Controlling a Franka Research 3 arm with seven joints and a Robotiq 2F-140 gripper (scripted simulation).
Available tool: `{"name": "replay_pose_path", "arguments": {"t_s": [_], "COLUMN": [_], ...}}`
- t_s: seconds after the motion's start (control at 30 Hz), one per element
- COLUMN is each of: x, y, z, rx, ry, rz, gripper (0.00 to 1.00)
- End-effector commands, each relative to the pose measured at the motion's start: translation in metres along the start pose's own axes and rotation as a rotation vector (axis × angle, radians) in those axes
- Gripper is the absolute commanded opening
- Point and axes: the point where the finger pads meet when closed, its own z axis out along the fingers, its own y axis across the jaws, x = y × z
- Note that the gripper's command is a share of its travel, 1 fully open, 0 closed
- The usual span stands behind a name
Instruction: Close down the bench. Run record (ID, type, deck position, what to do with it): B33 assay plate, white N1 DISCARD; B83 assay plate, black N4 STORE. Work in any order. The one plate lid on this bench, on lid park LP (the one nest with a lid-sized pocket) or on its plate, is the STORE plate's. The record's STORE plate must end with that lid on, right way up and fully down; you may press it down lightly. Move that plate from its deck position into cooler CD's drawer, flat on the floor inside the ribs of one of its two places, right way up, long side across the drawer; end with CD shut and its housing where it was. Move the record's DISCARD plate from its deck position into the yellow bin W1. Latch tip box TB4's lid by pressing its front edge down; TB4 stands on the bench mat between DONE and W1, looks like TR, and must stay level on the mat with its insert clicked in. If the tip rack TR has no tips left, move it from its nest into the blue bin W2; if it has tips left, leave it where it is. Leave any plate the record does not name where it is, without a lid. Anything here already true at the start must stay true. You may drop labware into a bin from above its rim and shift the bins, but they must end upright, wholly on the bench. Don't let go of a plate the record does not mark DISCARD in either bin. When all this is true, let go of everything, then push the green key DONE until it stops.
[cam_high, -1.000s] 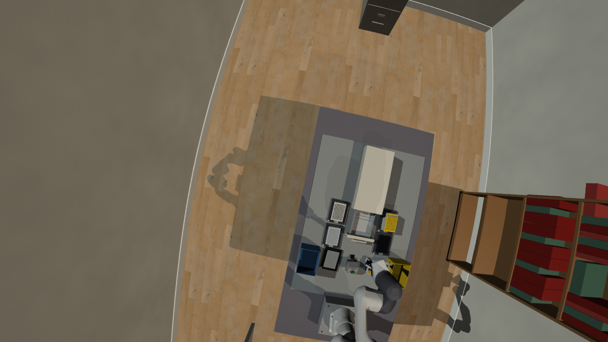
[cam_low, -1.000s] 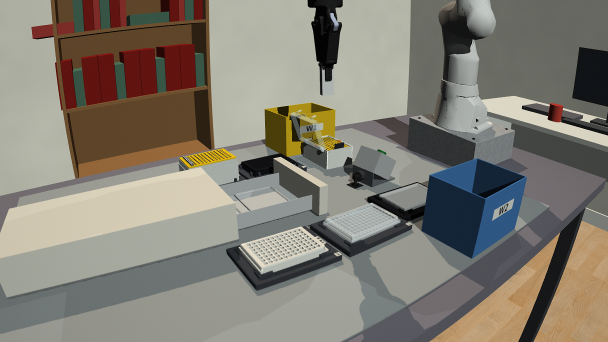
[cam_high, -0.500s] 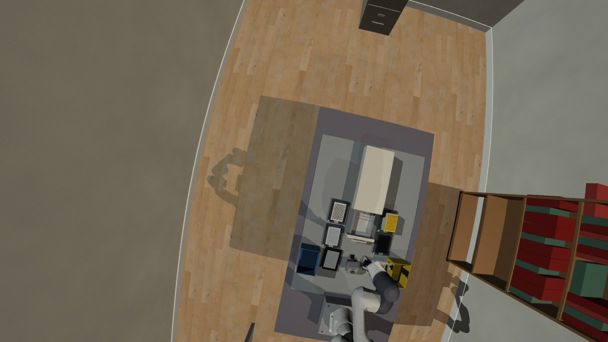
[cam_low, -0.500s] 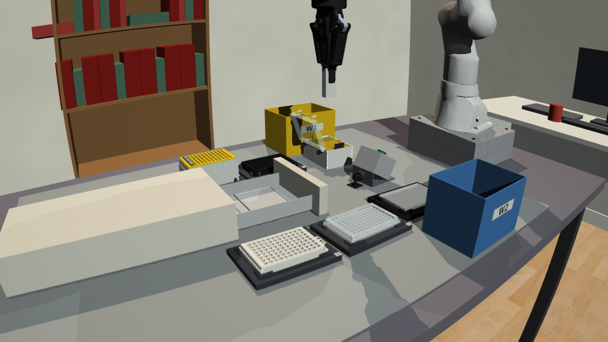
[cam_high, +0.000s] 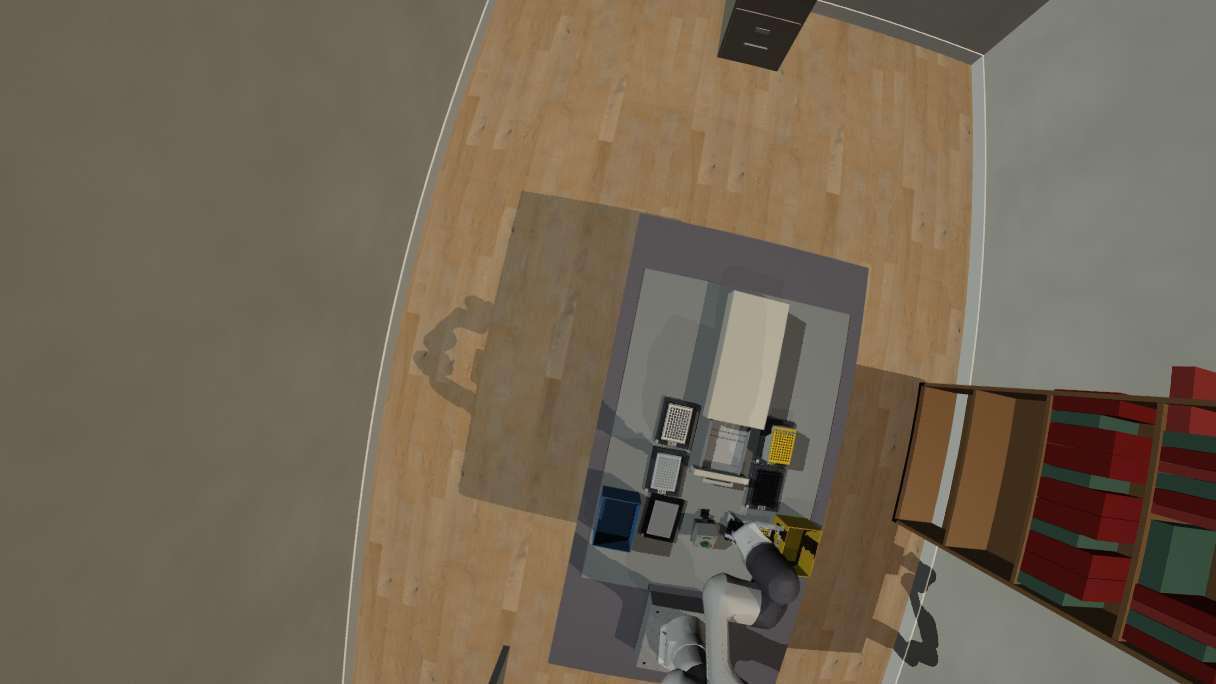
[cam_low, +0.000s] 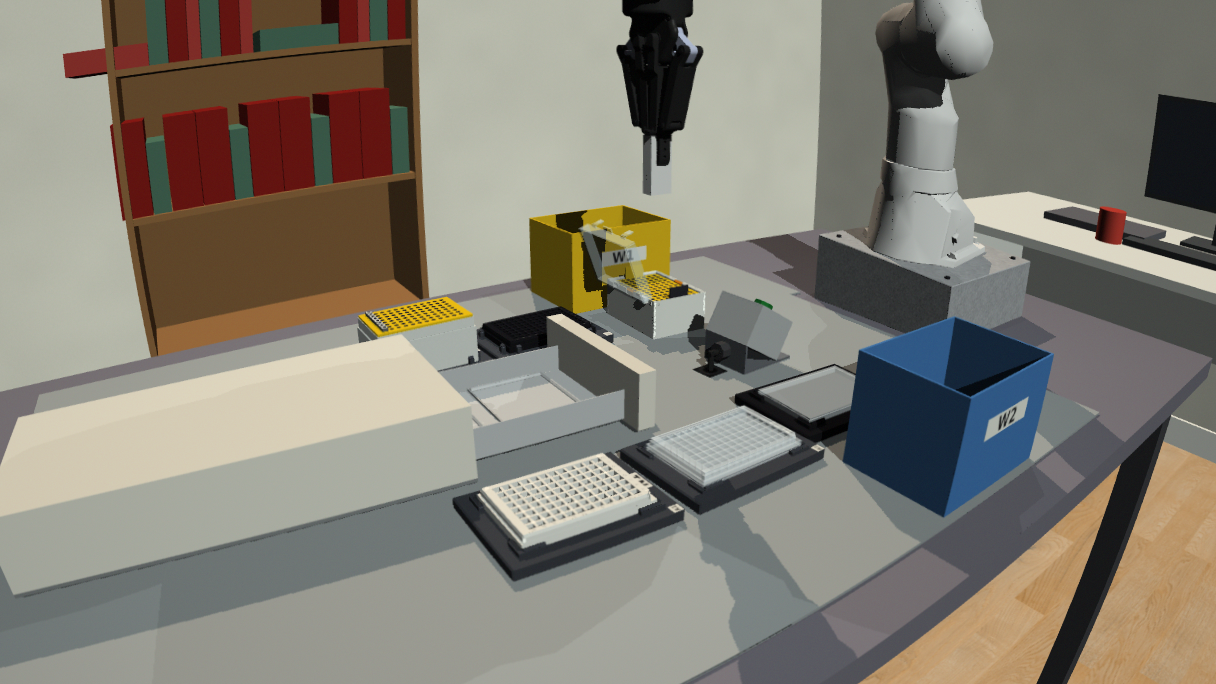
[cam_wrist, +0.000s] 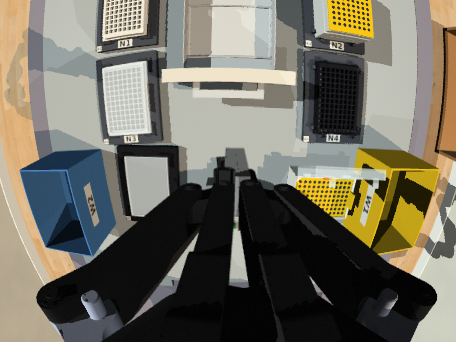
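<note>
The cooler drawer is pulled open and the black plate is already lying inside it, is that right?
Not quite. The cooler drawer is pulled open, but nothing lies in it; the black plate sits on its deck nest beside the drawer, as the wrist view shows.

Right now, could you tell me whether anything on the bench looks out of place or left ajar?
Two things stand out. The tip box in front of the yellow bin has its clear lid tilted up, not latched. The cooler's drawer is pulled out and open.

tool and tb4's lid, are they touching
Apart. The exterior view shows the shut tool high above TB4's raised lid, with bare wall between them.
</note>
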Motion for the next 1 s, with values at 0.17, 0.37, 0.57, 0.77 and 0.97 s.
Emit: {"name": "replay_pose_path", "arguments": {"t_s": [0.17,0.37,0.57,0.77,0.97], "x": [0.001,0.000,0.000,0.000,-0.001], "y": [0.023,0.039,0.062,0.085,0.101], "z": [0.005,0.008,0.013,0.019,0.022], "rx": [0.001,0.001,0.001,0.001,0.001], "ry": [0.005,0.005,0.005,0.005,0.005], "rz": [0.026,0.026,0.026,0.026,0.026], "gripper": [0.00,0.00,0.00,0.00,0.00]}}
